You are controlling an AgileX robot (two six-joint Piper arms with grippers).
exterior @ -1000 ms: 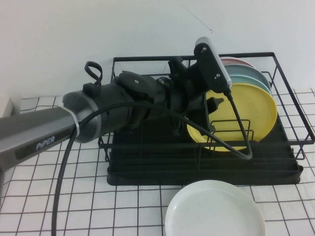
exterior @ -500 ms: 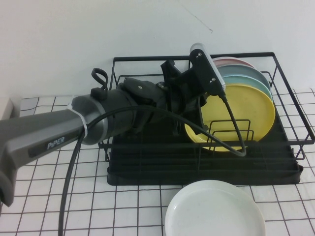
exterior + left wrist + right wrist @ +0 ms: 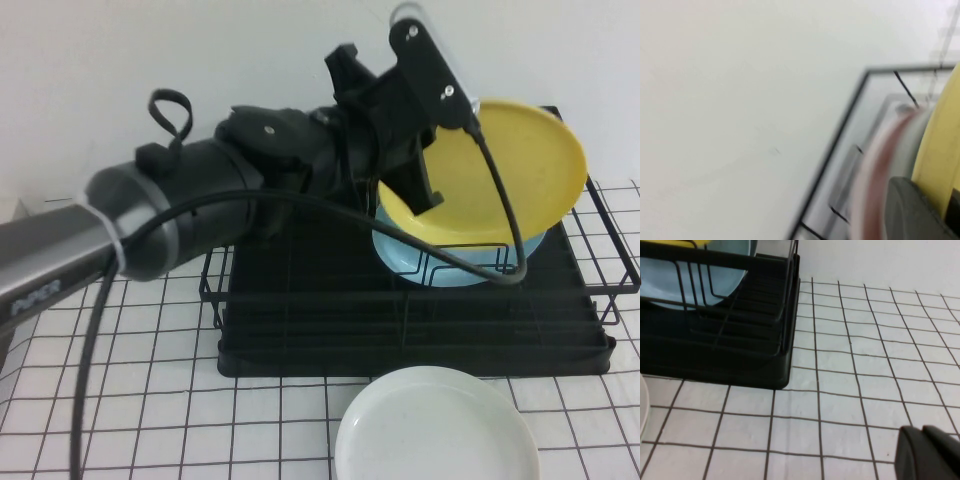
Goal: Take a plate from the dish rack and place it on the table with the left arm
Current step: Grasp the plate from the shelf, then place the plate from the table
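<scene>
The yellow plate hangs tilted above the black wire dish rack, lifted clear of its dividers. My left gripper is shut on the plate's left rim. In the left wrist view the yellow rim sits pinched between the two fingers of the left gripper, one of them the dark finger. My right gripper hovers shut and empty low over the gridded table, to the right of the rack. It is out of the high view.
A light blue plate stands upright in the rack under the yellow one, also seen as the blue plate. A white plate lies on the table in front of the rack. A white wall rises behind.
My left gripper closed on the yellow plate's rim and raised it up out of the rack, tilting it. The light blue plate behind it now shows.
</scene>
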